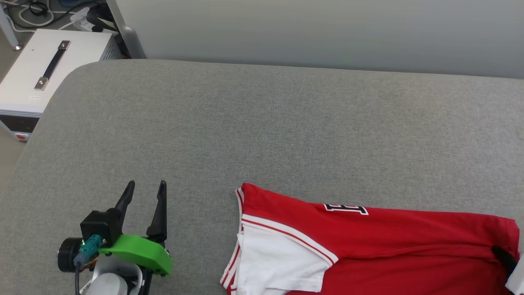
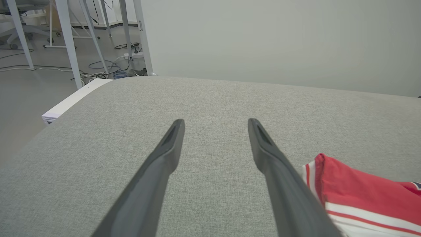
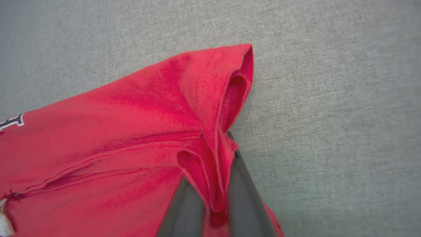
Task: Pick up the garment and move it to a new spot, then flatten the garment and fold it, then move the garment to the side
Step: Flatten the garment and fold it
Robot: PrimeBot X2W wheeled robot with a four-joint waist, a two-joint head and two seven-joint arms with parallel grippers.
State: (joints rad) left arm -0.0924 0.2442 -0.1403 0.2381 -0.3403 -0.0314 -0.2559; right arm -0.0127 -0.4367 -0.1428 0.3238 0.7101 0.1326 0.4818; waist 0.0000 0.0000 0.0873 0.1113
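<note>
The shirt lay crosswise, the right tool clamped on its right end, the left tool open, empty, off its left end.

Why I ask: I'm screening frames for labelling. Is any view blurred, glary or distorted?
Head view: sharp, evenly lit, no glare on the garment. Left wrist view: left claw blurs toward the lens, wide-angle stretch. Right wrist view: garment slightly soft.

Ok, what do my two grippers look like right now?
The left gripper has two long, dark, tapering jaws on a black block, a bright green curved cover, a teal plug with a dark cable, and a pale rounded forearm. The right gripper shows dark grey jaws of the same shape.
</note>
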